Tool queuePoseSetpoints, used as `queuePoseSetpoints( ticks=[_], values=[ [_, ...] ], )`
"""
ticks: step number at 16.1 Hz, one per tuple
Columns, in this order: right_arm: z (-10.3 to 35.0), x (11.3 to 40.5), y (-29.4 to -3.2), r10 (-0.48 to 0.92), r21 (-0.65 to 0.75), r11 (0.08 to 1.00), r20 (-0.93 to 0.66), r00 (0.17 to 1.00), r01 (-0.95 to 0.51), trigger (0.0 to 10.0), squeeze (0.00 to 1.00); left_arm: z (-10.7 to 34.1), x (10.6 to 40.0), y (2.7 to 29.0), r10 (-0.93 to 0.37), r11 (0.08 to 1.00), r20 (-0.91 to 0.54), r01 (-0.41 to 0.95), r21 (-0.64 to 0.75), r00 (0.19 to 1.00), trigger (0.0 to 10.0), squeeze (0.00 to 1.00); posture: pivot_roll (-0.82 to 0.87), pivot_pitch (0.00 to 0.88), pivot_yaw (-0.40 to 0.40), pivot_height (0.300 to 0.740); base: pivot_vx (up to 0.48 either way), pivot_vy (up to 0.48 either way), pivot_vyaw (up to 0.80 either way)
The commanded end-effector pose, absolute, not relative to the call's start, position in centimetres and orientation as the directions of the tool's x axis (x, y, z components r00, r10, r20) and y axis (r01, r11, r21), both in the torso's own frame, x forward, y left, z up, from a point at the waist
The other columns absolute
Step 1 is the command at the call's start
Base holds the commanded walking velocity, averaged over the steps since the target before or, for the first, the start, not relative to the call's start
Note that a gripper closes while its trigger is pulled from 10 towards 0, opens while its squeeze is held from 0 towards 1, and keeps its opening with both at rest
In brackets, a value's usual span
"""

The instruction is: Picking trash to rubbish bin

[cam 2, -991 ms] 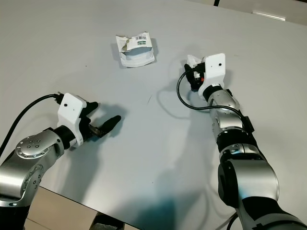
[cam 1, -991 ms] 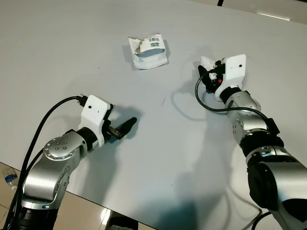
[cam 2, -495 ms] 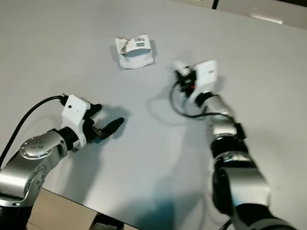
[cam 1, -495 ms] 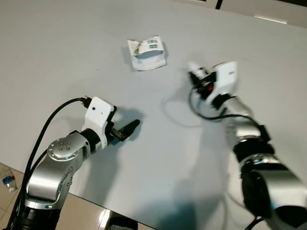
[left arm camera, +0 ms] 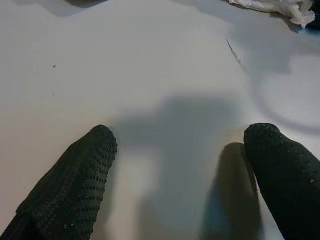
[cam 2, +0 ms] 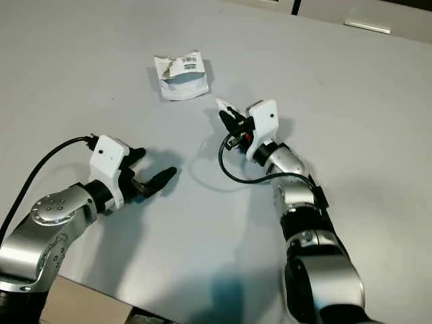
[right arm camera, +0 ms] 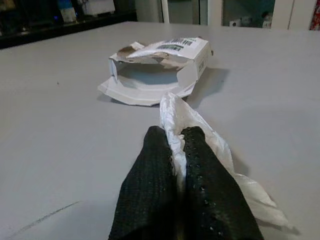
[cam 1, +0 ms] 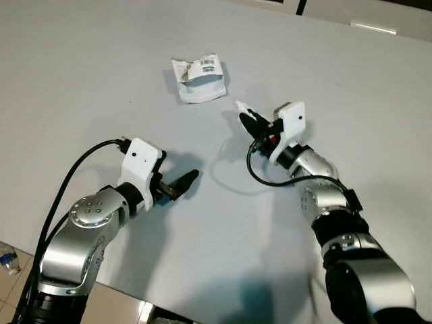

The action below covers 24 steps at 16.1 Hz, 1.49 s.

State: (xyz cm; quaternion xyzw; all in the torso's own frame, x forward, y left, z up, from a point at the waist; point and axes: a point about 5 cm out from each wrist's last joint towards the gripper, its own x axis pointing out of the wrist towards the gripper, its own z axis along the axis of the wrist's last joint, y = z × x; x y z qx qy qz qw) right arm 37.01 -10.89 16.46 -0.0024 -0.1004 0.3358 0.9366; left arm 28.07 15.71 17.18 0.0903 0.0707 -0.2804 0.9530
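While clamped tight on a crumpled white plastic wrapper (right arm camera: 197, 131), right gripper (cam 1: 251, 121) raised just above the pale grey table (cam 1: 81, 74), black fingers (right arm camera: 155, 200) pressed together with the thin film pinched between them and trailing out past the tips. Pointed toward a torn white cardboard box (cam 1: 198, 79), hollow and open, barcode label on top, lying on the table near but apart from the held wrapper. Black cable looped from the right wrist back to the silver arm.

Low over the near part of the table, well apart from the box: left gripper (cam 1: 177, 187), fingers (left arm camera: 75, 185) spread apart with nothing but bare tabletop between them. Shadow cast beneath it. Black cable arcing back from its white wrist housing along the silver arm.

Past the table's near edge, at the lower left of the left eye view: tan floor and part of a small clear bottle (cam 1: 5, 256).
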Motion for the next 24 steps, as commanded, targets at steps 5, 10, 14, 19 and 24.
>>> queuePoseSetpoints(
  ticks=[5, 10, 14, 19, 24],
  values=[
    [12.3, 34.8, -10.9, 0.614, 0.08, 0.781, 0.079, 0.785, -0.619, 0.0, 0.0, 16.4, 28.2, 15.1, -0.53, 0.825, -0.193, 0.555, 0.106, 0.826, 10.0, 0.0, 0.49, 0.35, 0.026, 0.74, 0.0, 0.0, 0.0],
    [14.1, 34.0, -12.8, 0.536, 0.051, 0.836, 0.139, 0.833, -0.546, 0.0, 0.0, 16.1, 29.0, 13.8, -0.549, 0.82, -0.165, 0.566, 0.085, 0.819, 10.0, 0.0, 0.43, 0.315, 0.01, 0.74, 0.0, 0.0, 0.0],
    [15.9, 33.7, -14.9, 0.412, -0.019, 0.908, 0.202, 0.888, -0.418, 0.0, 0.0, 16.2, 30.0, 12.6, -0.555, 0.822, -0.123, 0.565, 0.07, 0.823, 10.0, 0.0, 0.38, 0.272, -0.007, 0.74, 0.0, 0.0, 0.0],
    [19.3, 31.4, -18.6, 0.188, -0.133, 0.979, 0.32, 0.929, -0.152, 0.0, 0.0, 16.5, 31.6, 10.8, -0.535, 0.842, -0.043, 0.537, 0.055, 0.843, 10.0, 0.0, 0.3, 0.204, -0.027, 0.74, 0.0, 0.0, 0.0],
    [19.9, 28.8, -20.3, 0.085, -0.167, 0.986, 0.335, 0.938, -0.03, 0.0, 0.0, 17.7, 33.6, 10.7, -0.422, 0.897, 0.059, 0.407, 0.173, 0.905, 10.0, 0.0, 0.23, 0.162, -0.031, 0.74, 0.0, 0.0, 0.0]
  ],
)
